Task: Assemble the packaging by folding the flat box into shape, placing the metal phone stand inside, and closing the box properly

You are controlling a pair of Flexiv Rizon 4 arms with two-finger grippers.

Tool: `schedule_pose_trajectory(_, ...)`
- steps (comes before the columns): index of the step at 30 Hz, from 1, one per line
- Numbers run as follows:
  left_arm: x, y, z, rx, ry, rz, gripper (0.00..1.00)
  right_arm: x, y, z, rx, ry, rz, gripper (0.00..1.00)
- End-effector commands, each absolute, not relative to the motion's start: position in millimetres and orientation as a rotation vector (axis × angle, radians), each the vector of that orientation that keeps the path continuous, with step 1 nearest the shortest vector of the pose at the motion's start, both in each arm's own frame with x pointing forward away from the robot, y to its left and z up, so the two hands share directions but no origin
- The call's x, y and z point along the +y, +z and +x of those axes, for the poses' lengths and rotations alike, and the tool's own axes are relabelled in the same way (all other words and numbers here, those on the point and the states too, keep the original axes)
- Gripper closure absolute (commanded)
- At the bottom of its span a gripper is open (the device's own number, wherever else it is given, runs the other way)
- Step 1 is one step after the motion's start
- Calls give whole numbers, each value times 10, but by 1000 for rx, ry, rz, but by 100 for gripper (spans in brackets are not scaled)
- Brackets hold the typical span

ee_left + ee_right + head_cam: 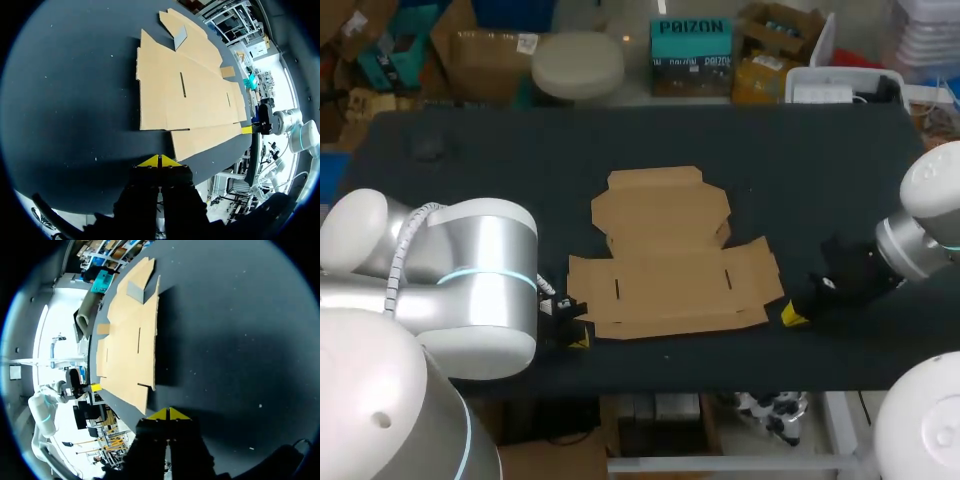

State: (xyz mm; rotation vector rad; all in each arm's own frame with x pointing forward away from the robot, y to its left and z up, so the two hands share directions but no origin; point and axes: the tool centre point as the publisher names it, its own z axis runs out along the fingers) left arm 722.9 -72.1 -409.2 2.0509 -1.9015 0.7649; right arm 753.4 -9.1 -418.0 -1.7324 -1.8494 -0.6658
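The flat brown cardboard box lies unfolded in the middle of the dark table, also seen ahead of each gripper as the box and the box. My left gripper rests low by the box's near left corner, shut with nothing in it; its yellow tips meet just short of the cardboard edge. My right gripper sits off the box's near right corner, shut and empty, its tips together above the table. A small grey-looking side tab of the box stands up at the fold. No metal phone stand is in view.
The dark table has bare surface to the left, right and far side of the box. Its front edge runs just below both grippers.
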Motion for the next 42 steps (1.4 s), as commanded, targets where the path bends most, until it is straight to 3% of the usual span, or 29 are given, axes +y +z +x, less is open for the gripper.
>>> schedule_pose_trajectory(1,-742,-4123,7272,-1900,757,2046,100,-47,-4209,7578,-1845,-669,-1717,100)
schedule_pose_trajectory(42,-880,-4188,7349,-1901,742,2013,100,213,-4229,7601,-1806,-708,-1752,100)
